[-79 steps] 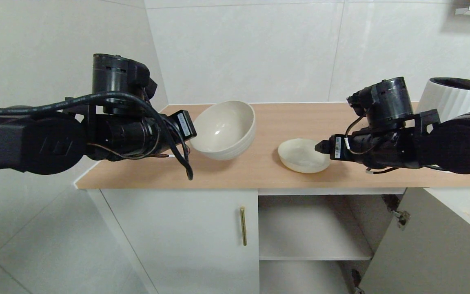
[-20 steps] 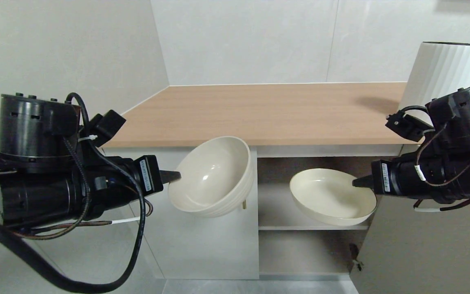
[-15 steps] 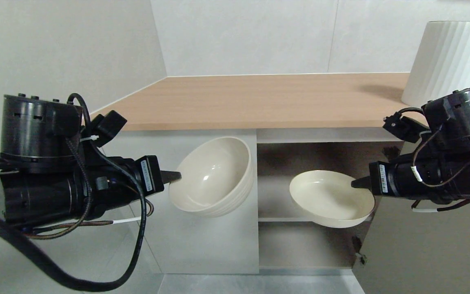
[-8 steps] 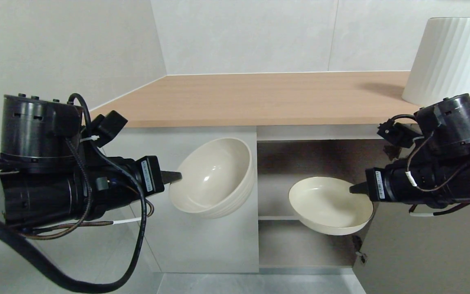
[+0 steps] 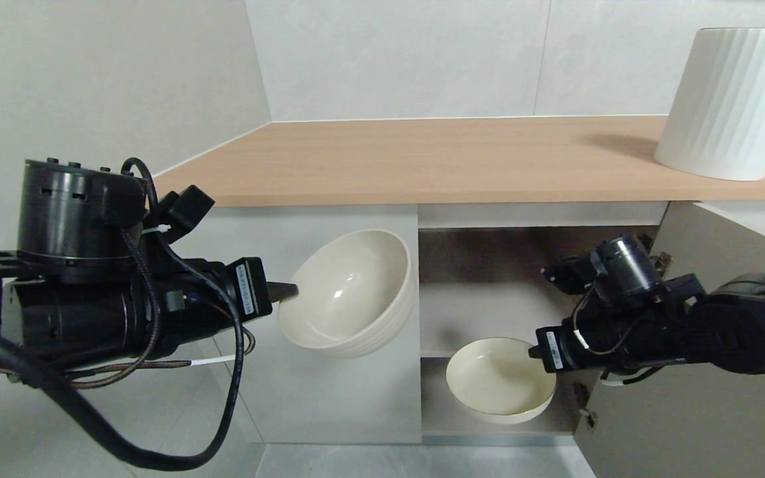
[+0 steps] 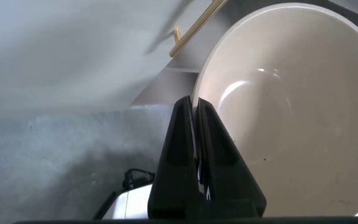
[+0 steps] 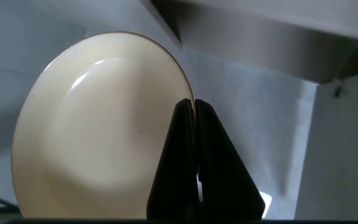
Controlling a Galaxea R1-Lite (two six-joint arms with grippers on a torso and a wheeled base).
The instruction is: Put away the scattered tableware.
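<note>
The left gripper (image 6: 196, 107) has its two black fingers (image 6: 178, 146) pinched tight on the rim of the large cream bowl (image 6: 291, 112). Past the bowl, a brass handle (image 6: 194, 28) sits on a white cabinet door (image 6: 73, 50), and grey floor (image 6: 55, 155) shows nearby.

No legible text, label or number anywhere.

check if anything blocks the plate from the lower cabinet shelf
Nothing visible does. The plate, pinched at its rim by the right gripper, hangs before the open lower compartment, whose door stands open on the right.
</note>
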